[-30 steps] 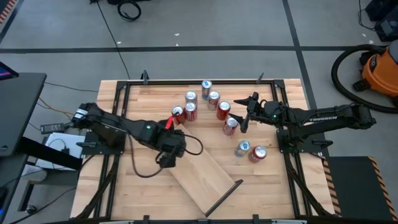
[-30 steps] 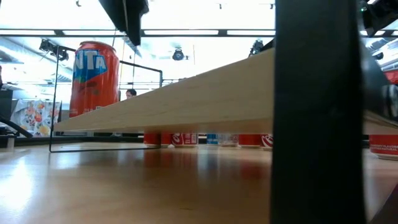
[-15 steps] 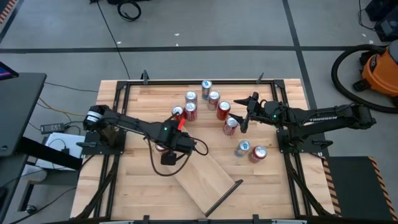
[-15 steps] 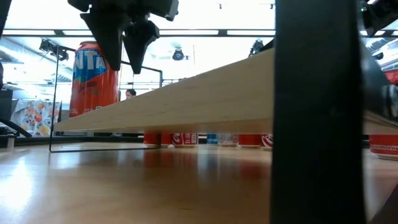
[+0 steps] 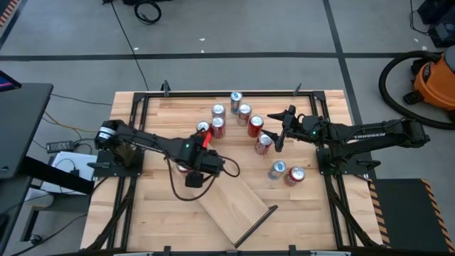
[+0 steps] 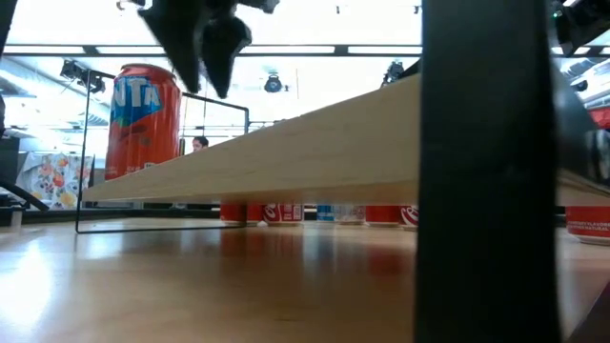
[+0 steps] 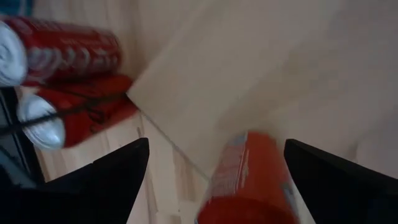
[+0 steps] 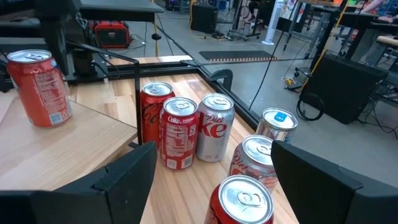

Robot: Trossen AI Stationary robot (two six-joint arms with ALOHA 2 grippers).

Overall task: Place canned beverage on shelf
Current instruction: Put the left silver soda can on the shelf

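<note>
Left gripper (image 5: 197, 178) hangs with its fingers spread and empty just above the orange soda can (image 6: 143, 119), which stands upright on the end of the shelf (image 5: 234, 206) nearest the can cluster; in the left wrist view the can (image 7: 249, 180) sits between the two dark fingers (image 7: 106, 180) without contact. Right gripper (image 5: 279, 131) waits partly spread and empty over the far side of the table (image 5: 313, 213), beside the group of red and silver cans (image 5: 245, 121).
</note>
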